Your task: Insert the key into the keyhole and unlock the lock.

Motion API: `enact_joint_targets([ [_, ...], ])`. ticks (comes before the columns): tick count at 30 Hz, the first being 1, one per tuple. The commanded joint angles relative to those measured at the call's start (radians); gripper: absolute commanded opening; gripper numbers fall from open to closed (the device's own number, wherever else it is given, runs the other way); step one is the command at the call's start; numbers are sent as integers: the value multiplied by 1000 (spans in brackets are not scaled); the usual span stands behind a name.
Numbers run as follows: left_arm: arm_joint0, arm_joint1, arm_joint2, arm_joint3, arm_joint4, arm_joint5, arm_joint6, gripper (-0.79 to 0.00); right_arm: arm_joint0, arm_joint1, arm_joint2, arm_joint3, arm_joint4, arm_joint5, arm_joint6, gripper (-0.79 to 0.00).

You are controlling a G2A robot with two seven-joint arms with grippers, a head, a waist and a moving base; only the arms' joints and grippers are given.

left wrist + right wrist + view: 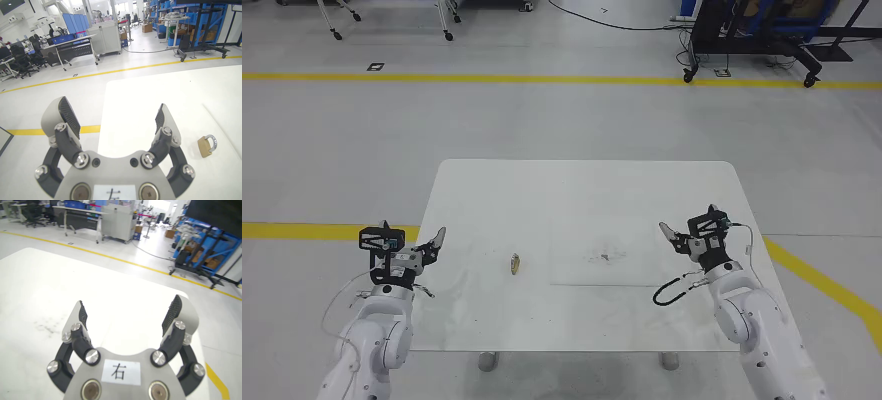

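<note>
Seemingly shut padlock [205, 149] on table [151, 98].

Left hand [112, 102] and right hand [129, 299] have silver plates and black ribbed pads [69, 115].

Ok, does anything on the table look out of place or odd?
Nothing is spilled or broken. The padlock lies flat on its side on the table, and a patch of dark smudges marks the tabletop between it and the right end effector.
</note>
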Motion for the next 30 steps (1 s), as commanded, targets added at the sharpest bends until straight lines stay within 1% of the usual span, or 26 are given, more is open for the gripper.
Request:
enact_joint_targets([
  [1,0,0,0,0,0,0,0,0,28,-2,-43,19,-9,-55,15,0],
  [5,0,0,0,0,0,0,0,0,85,-8,-116,59,-9,-140,71,0],
  [7,0,0,0,0,0,0,0,0,103,-11,-141,58,-10,-134,101,0],
  [15,0,0,0,0,0,0,0,0,103,-11,-141,58,-10,-134,101,0],
  [16,0,0,0,0,0,0,0,0,102,-11,-147,61,-3,-153,101,0],
  [17,0,0,0,0,0,0,0,0,111,-11,-158,77,16,-205,96,0],
  [18,0,0,0,0,0,0,0,0,129,-10,-169,109,54,-293,96,0],
  [19,0,0,0,0,0,0,0,0,161,-6,-177,151,63,-400,124,0],
  [22,0,0,0,0,0,0,0,0,257,2,-199,258,56,-621,161,0],
  [24,0,0,0,0,0,0,0,0,307,5,-217,311,27,-712,168,0],
  [25,0,0,0,0,0,0,0,0,328,7,-223,331,5,-733,165,0],
  [26,0,0,0,0,0,0,0,0,343,7,-228,341,-31,-724,161,0],
  [27,0,0,0,0,0,0,0,0,350,8,-243,339,-68,-736,151,0],
  [29,0,0,0,0,0,0,0,0,359,10,-255,353,-101,-756,108,0],
  [30,0,0,0,0,0,0,0,0,364,11,-262,359,-119,-764,99,-68],
])
